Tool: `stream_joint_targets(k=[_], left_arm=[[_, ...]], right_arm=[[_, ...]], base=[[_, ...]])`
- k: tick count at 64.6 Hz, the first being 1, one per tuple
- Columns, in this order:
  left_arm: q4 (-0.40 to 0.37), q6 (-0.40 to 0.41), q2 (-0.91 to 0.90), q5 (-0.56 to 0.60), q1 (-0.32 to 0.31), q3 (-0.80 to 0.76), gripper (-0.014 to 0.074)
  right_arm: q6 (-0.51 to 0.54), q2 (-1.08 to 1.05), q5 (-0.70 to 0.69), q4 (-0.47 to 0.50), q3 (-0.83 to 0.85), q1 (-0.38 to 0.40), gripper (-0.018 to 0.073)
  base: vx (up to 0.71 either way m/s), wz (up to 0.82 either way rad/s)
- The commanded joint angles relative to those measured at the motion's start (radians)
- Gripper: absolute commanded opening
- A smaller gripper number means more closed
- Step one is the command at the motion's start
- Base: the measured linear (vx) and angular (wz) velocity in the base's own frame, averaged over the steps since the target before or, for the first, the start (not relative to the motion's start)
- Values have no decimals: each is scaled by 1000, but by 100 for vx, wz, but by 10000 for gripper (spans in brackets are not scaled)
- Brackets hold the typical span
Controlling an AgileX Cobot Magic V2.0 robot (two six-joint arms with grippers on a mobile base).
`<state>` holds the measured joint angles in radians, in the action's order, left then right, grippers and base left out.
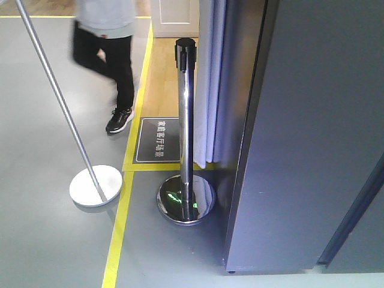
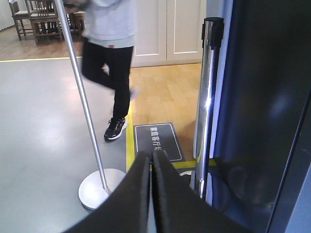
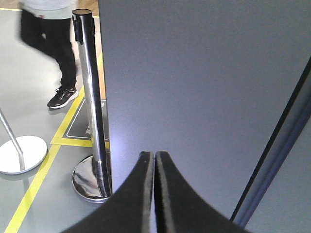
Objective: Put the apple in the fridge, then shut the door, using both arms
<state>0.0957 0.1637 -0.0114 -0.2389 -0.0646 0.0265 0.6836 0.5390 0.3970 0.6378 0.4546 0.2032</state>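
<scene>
The apple is out of view. The fridge fills the right side as a tall dark grey wall, and none of its white interior shows. A dark slanted seam crosses its right part; I cannot tell which panel is the door. My left gripper is shut with nothing in it and points at the floor left of the fridge. My right gripper is also shut and empty, facing the grey side of the fridge from close by.
A chrome stanchion on a round base stands just left of the fridge. A tilted silver pole with a white disc base is further left. A person walks across the back. A yellow floor line and a black floor sign lie ahead.
</scene>
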Motion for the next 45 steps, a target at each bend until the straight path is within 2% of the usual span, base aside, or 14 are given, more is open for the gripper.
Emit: stream_joint_targets(k=[1, 13, 20, 27, 38, 45], left_arm=[[-10, 9, -14, 67, 1, 20, -5], [-10, 9, -14, 67, 1, 20, -5], [-10, 9, -14, 67, 1, 20, -5], [-10, 9, -14, 67, 1, 20, -5], [-10, 9, -14, 67, 1, 20, -5], [-10, 9, -14, 67, 1, 20, -5]], right_arm=[[7, 0, -59, 14, 27, 2, -4], [8, 0, -67, 12, 14, 2, -4], [-36, 0, -97, -91, -18, 2, -4], [-239, -19, -105, -252, -70, 2, -4], [-612, -116, -186, -560, -213, 2, -4], [-783, -206, -216, -717, -314, 2, -4]], base=[[0, 0], [0, 0], [0, 0], [0, 0], [0, 0], [0, 0]])
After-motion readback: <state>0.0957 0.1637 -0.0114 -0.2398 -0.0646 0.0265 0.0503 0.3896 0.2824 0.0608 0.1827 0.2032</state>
